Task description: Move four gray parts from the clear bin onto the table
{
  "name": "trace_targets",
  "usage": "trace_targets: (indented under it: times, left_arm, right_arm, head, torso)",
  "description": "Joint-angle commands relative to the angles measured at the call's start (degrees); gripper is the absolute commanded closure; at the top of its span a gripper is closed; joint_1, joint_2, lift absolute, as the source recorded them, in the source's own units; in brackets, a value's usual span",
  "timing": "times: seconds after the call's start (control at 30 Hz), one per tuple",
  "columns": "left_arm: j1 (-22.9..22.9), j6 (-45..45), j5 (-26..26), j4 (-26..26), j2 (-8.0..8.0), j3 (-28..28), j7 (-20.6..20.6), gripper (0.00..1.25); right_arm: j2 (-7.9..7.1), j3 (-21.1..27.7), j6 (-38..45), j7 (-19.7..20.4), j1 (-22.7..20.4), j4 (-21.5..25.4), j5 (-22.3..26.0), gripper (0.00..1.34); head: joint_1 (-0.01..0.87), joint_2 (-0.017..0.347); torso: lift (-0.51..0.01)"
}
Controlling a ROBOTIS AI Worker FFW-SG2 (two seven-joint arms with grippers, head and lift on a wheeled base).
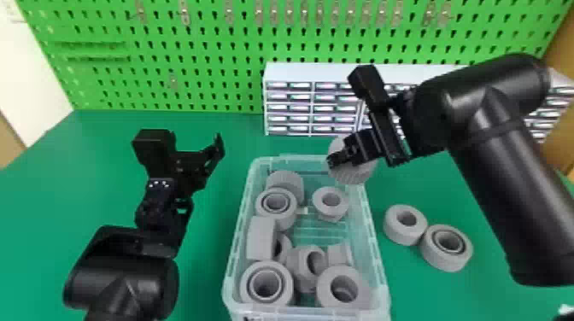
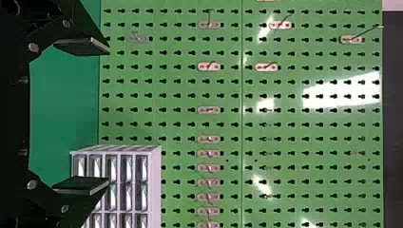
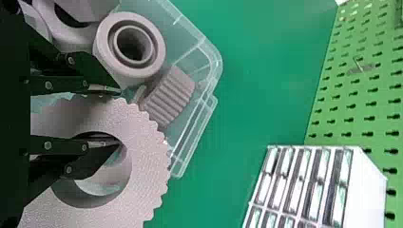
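Observation:
My right gripper is above the back right corner of the clear bin, shut on a toothed gray part. In the right wrist view, the right gripper pinches the ring wall of this gray part, one finger inside its hole and the other at its outer edge. Several gray parts lie in the bin. Two others, a plain ring and a ring with an inner rim, sit on the table right of it. My left gripper is parked left of the bin, open; its wrist view shows the left gripper holding nothing.
A white drawer cabinet stands at the back of the green table, behind the bin. Beyond it rises a green pegboard with small metal hooks. The right arm extends over the table's right side, beside the two rings.

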State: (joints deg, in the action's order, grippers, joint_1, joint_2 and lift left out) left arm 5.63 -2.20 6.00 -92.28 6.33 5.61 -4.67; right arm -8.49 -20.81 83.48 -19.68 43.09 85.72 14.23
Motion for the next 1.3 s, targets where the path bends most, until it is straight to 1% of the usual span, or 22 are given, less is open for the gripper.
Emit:
trace_targets:
  times: [0.0,0.33,0.63,0.8,0.97,1.13,1.27]
  left_arm:
    - [-0.1,0.0,0.0,0.0,-0.09,0.0,0.0,0.29]
    - [0.0,0.0,0.0,0.0,-0.09,0.3,-0.1,0.29]
    - [0.0,0.0,0.1,0.0,-0.09,0.7,-0.7,0.29]
    - [0.3,0.0,0.1,0.0,-0.09,1.0,-1.0,0.29]
    - [0.4,0.0,0.1,0.0,-0.09,0.9,-1.1,0.29]
    - [0.4,0.0,0.1,0.0,-0.09,0.9,-1.3,0.29]
    - [0.5,0.0,0.1,0.0,-0.09,0.9,-1.5,0.29]
  right_arm:
    - [-0.21,1.9,1.0,0.0,-0.9,1.1,-1.6,1.03]
    - [-0.74,5.3,2.8,0.0,-2.8,3.0,-3.2,1.03]
    - [-2.41,9.1,6.4,0.0,-5.6,7.8,-4.2,1.03]
    - [-3.55,11.8,6.6,0.0,-7.8,11.4,-4.3,1.03]
    - [-4.25,12.7,6.6,0.0,-9.1,13.3,-4.3,1.03]
    - [-4.43,12.9,6.6,0.0,-10.1,15.1,-4.1,1.03]
    - [-4.51,13.1,6.6,0.0,-11.6,16.6,-2.9,1.03]
  head:
    - [0.693,0.072]
    - [0.693,0.072]
    - [0.693,0.072]
    - [0.693,0.072]
    - [0.693,0.072]
    - [0.693,0.072]
    - [0.693,0.072]
  torso:
    - [-0.052]
    - [-0.052]
    - [-0.052]
    - [-0.052]
    - [-0.052]
    - [-0.052]
    - [-0.052]
